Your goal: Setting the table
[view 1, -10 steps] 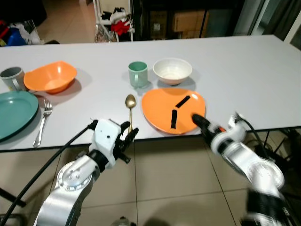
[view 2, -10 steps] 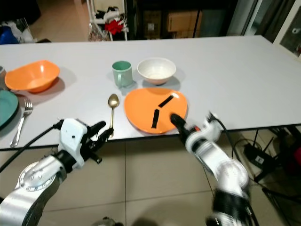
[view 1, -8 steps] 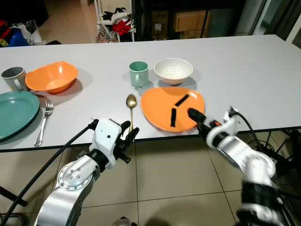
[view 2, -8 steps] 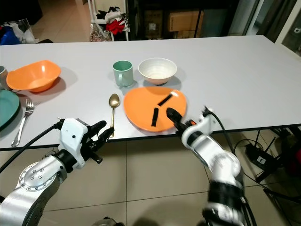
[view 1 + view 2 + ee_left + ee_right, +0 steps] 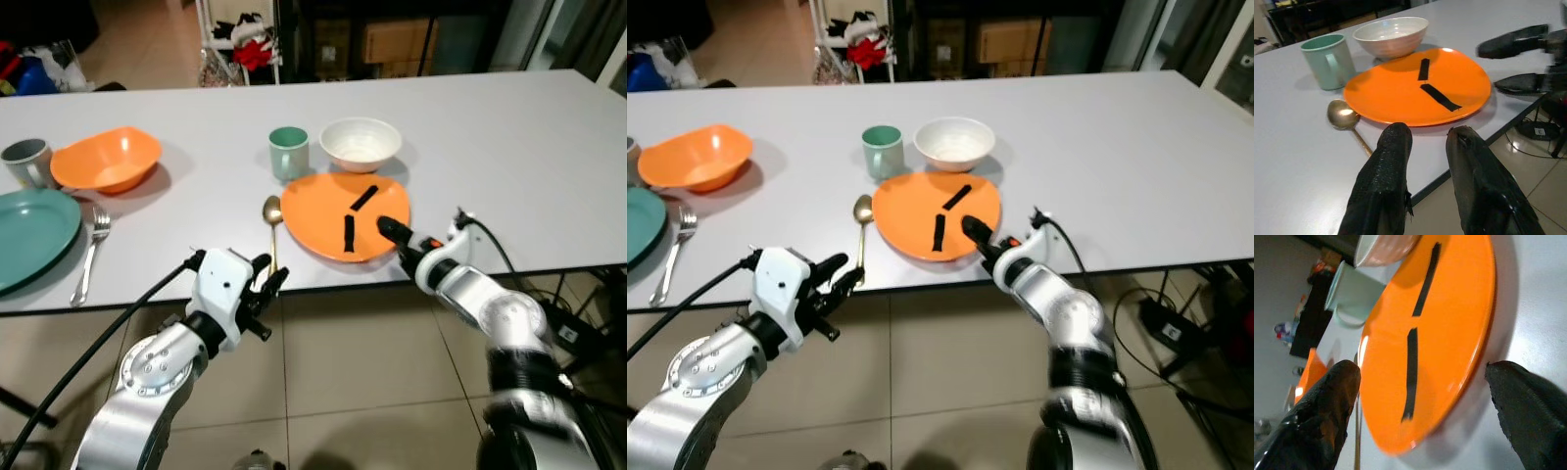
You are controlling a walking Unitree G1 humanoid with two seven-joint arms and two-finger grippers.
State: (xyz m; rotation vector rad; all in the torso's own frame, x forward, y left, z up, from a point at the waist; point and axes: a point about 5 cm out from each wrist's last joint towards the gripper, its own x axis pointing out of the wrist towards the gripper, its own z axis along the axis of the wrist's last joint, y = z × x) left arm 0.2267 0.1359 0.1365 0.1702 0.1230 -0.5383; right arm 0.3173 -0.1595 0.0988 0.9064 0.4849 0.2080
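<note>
An orange plate (image 5: pixel 343 211) with two black strips on it lies near the table's front edge. My right gripper (image 5: pixel 392 233) is open at the plate's near right rim, one finger (image 5: pixel 1327 416) over the plate and the other finger (image 5: pixel 1528 406) beside its edge. A gold spoon (image 5: pixel 271 220) lies just left of the plate, with a green mug (image 5: pixel 288 153) and a white bowl (image 5: pixel 360 144) behind. My left gripper (image 5: pixel 269 279) is raised over the table's front edge near the end of the spoon's handle, fingers (image 5: pixel 1388 161) slightly apart and holding nothing.
At the far left are an orange bowl (image 5: pixel 106 160), a grey mug (image 5: pixel 24 162), a teal plate (image 5: pixel 29 230) and a fork (image 5: pixel 90 253). The table (image 5: pixel 509 147) stretches bare to the right. Tiled floor lies below, and shelves stand behind the table.
My right gripper has moved left and forward along the table edge, and the orange plate has slid left, closer to the spoon. The left arm has stayed put.
</note>
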